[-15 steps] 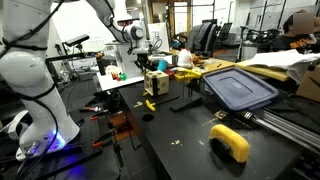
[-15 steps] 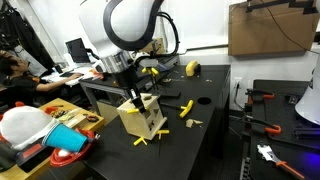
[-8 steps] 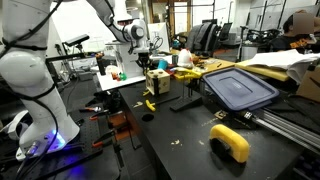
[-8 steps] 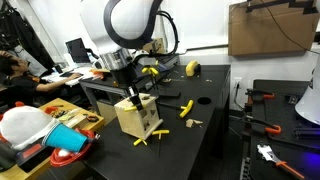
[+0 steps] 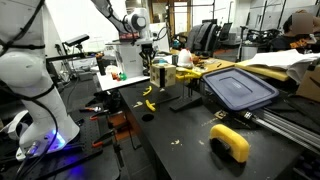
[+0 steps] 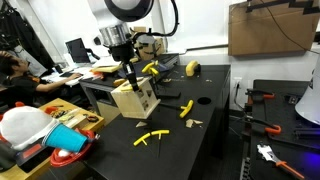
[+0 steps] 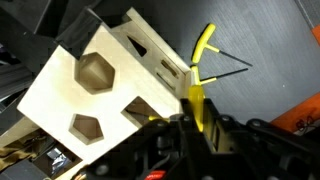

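Cluttered workshop all round, with desks and monitors behind and a black counter (image 6: 215, 150) carrying the work. Nearest on it, close to the front edge, lie two yellow T-handled hex keys. A little further in are a small pale scrap (image 6: 192, 124) and a yellow-handled tool (image 6: 187, 107) lying at a slant.

Beyond those, near the counter's edge on the desk side, the wooden box (image 6: 135, 98) hangs tilted and looks to be clear of the surface. It is pale plywood, roughly a cube. The wrist view shows a hexagonal and a pentagonal hole cut in one face and a row of narrow slots in the face next to it.

The tool (image 6: 128, 76) sits at the box's upper edge, its fingers drawn together on a yellow strip (image 7: 197, 105) that stands right against the slotted face. I cannot tell whether the box's own wall is caught in the grip as well. The white arm rises from there out of the top of the picture.

Further back, towards the far edge, sits a yellow tape roll (image 6: 193, 67). Above the far corner is a brown cardboard box (image 6: 265, 30).
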Motion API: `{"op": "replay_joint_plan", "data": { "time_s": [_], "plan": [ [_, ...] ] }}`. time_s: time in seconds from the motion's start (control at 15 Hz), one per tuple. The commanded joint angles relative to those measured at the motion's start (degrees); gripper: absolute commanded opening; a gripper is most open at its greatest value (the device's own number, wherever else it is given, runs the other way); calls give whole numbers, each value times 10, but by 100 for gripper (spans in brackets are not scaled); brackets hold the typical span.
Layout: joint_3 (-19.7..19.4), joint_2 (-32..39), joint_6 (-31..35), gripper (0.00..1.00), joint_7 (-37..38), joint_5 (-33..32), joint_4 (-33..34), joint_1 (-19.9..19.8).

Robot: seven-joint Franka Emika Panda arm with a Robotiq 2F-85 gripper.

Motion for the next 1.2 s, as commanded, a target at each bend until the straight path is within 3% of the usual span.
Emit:
{"op": "replay_joint_plan", "data": {
  "time_s": [0.0,0.6,1.13],
  "plan": [
    [8,-24,-11,4,-40,25,-7,-1],
    [8,43,-9,4,-45,-14,6,23],
    [21,0,-99,4,-119,77,10,-16]
  ]
}}
